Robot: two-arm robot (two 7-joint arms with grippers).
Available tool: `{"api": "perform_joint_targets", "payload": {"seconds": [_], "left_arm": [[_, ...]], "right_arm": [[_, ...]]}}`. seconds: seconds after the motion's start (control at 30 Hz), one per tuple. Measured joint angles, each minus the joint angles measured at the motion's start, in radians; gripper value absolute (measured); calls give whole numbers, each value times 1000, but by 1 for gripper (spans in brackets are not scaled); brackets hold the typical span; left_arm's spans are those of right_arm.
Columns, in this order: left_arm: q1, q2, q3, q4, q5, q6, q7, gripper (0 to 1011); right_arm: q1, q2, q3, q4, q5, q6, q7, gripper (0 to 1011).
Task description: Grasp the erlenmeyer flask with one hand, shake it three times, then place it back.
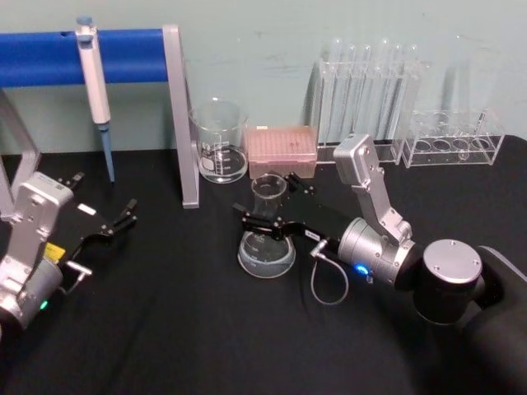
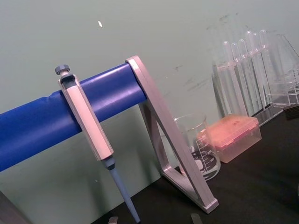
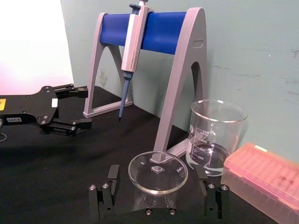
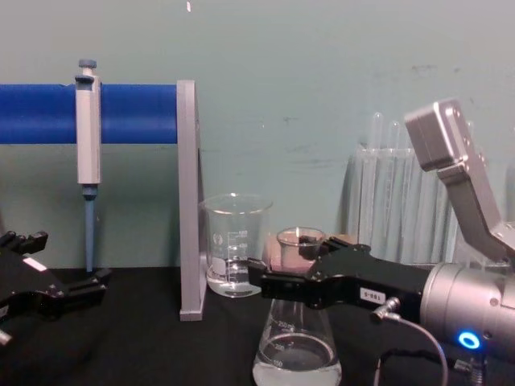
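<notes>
Worked over a matte black tabletop [image 1: 165, 329] below a pale green wall [image 1: 272, 74]. Nearest, right of the erlenmeyer flask [image 1: 265, 251], saw a silver-grey cylindrical wrist and a thin grey cable [image 1: 329, 288] looped on the black surface. Found the flask itself upright on its wide flat base: clear smooth glass, conical, with a shallow pool of clear liquid at the bottom and a narrow neck flaring at the rim. Had the right gripper [image 1: 265, 202] level with that neck, its long flat black jaws spread wide on either side and apart from the glass in the right wrist view, so gripping nothing. Judged the step in hand to be the grasp, with the jaws placed but the closing not yet made. Judged the next move to call for a square, firm squeeze under the flare, since bare glass looked slippery, then a lift clear of the table before any shaking, gently enough to keep the liquid in. Left of the flask, saw the left gripper [image 3: 88, 107] parked, jaws apart and empty. Behind the flask, noted a straight-sided glass beaker [image 1: 219, 140] and a translucent pink tip box [image 1: 283, 148]. Farther behind, tall thin test tubes [image 1: 362, 90] in a clear rack. Back and left of the flask, a pipette [image 1: 95, 90] hung on a blue bar stand [image 1: 132, 56].
</notes>
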Motion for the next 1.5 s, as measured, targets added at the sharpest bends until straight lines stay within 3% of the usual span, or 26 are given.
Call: {"api": "perform_joint_targets", "payload": {"seconds": [0.33,0.93,1.33,1.5], "left_arm": [[0,0,0,0,0,0,0,1001],[0,0,0,0,0,0,0,1001],[0,0,0,0,0,0,0,1001],[0,0,0,0,0,0,0,1001]], "right_arm": [[0,0,0,0,2,1,0,960],[-1,1,1,-1,5,3,1,452],[-3,1,4,-4,7,4,1,447],[-22,13,17,-49,13,18,-7,447]]}}
